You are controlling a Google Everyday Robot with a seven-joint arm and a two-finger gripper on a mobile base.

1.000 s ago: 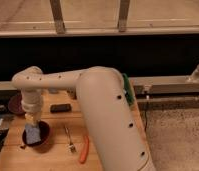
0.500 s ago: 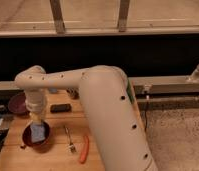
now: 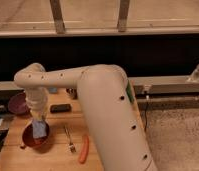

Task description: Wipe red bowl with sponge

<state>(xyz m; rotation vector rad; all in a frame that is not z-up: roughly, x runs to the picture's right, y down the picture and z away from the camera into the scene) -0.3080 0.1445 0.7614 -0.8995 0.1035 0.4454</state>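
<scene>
The red bowl (image 3: 34, 138) sits at the front left of the wooden table (image 3: 108, 150). The light blue sponge (image 3: 40, 129) hangs down into the bowl, over its right half. My gripper (image 3: 38, 120) reaches down from the white arm directly above the bowl and is shut on the sponge's upper end. The fingers are mostly hidden by the wrist and the sponge.
A dark purple bowl (image 3: 18, 104) stands behind the red bowl at the far left. A black rectangular block (image 3: 60, 108) lies behind, a metal fork (image 3: 69, 139) and an orange tool (image 3: 83, 149) to the right. The big white arm link fills the middle.
The gripper with the sponge has shifted slightly within the bowl, from its centre toward the right side. The other objects have not moved.
</scene>
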